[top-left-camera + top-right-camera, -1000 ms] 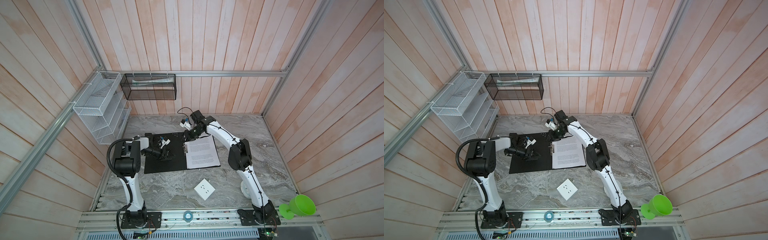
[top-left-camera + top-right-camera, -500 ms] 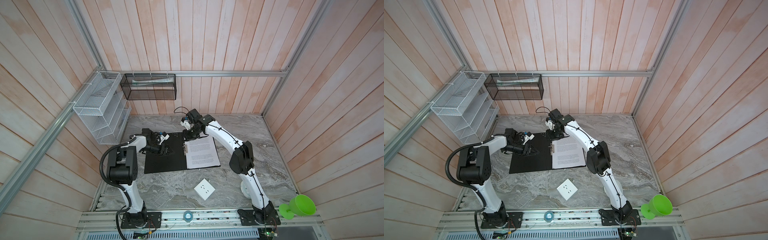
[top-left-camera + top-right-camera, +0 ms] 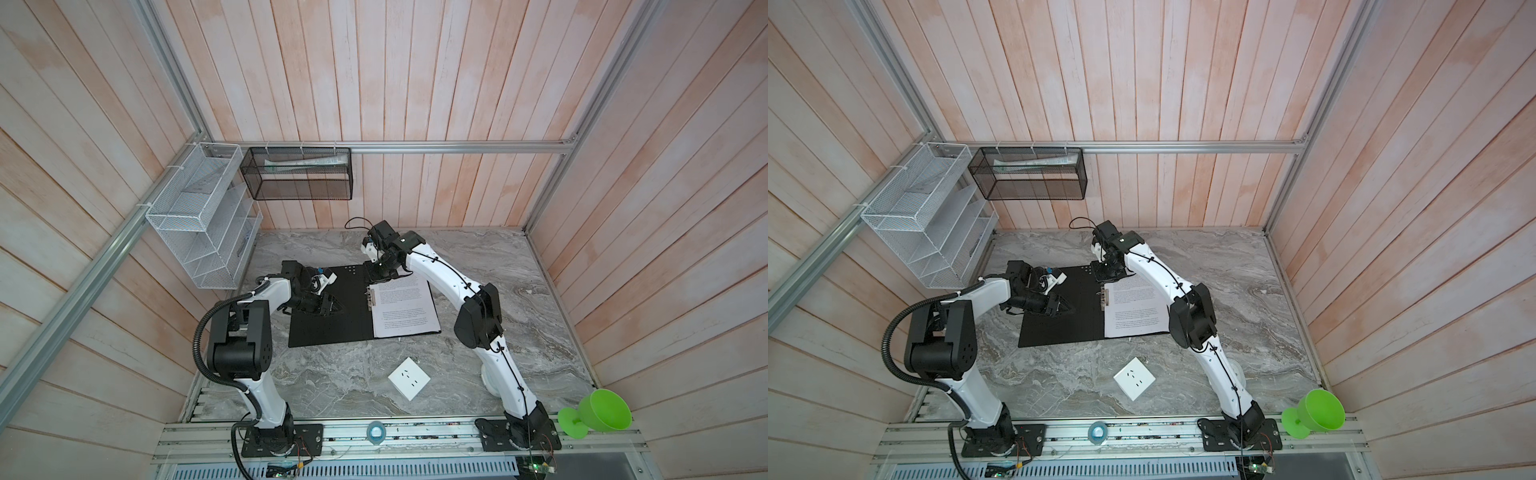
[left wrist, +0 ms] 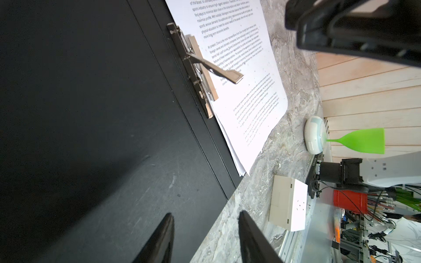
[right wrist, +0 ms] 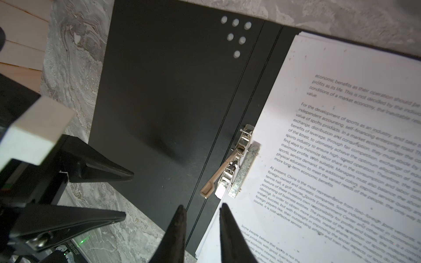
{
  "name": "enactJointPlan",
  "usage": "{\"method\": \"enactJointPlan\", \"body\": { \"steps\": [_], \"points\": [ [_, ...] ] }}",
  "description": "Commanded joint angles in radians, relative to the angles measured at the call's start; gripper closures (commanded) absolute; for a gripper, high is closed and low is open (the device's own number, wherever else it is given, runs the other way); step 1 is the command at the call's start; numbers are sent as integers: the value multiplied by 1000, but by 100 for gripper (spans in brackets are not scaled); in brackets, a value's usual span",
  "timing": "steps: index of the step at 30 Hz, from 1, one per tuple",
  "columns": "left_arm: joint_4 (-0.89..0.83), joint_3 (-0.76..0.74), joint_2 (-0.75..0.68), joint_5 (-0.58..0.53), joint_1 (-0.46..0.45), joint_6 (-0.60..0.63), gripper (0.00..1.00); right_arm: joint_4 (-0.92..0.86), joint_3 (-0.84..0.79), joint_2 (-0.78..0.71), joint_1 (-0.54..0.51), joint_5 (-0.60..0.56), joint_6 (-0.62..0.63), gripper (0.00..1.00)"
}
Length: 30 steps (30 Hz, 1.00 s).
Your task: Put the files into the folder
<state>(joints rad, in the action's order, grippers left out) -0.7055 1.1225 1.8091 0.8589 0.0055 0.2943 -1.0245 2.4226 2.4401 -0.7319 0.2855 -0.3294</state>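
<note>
On the grey marbled table (image 3: 478,266), near its far middle, the folder (image 3: 328,328) lies open and flat with its black inside facing up. The files (image 3: 405,307), white sheets printed with small black paragraphs, rest as a slightly fanned stack on the folder's right leaf, and their left edge is tucked against the spine. The metal clip (image 5: 241,168) sits at that edge. Its flat bar lies on the top sheet, while its lever stands raised, as the left wrist view also shows. The left gripper (image 3: 332,306) hangs low over the bare left leaf, its tips pointing toward the spine. Its black fingers (image 4: 164,236) are moderately apart with nothing between them, and they hover clear of the leaf. The right gripper (image 5: 202,211) reaches in from the far side and hovers above the spine, just beside the clip's lever. Its jaws are only narrowly apart and grip nothing. A group of small pale dots (image 5: 235,36) marks the far corner of the left leaf. Nearer the front, well apart from the folder, a white square socket plate (image 3: 409,378) lies on the table, and a bright green funnel (image 3: 598,413) stands at the front right corner.
</note>
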Motion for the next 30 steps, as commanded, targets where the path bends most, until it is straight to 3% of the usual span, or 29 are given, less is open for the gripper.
{"method": "enactJointPlan", "body": {
  "steps": [1,5,15,30],
  "points": [
    [39,-8,21,14,-1,2,54,-43,20,36,-15,-17,-8,74],
    [64,-17,21,-12,-1,-11,54,-49,19,49,-21,-27,-13,74],
    [72,-47,28,-15,-2,-8,40,-63,21,59,-32,-58,-10,74],
    [52,-24,61,17,-3,4,40,-96,54,24,-35,-103,-3,74]
  ]
}}
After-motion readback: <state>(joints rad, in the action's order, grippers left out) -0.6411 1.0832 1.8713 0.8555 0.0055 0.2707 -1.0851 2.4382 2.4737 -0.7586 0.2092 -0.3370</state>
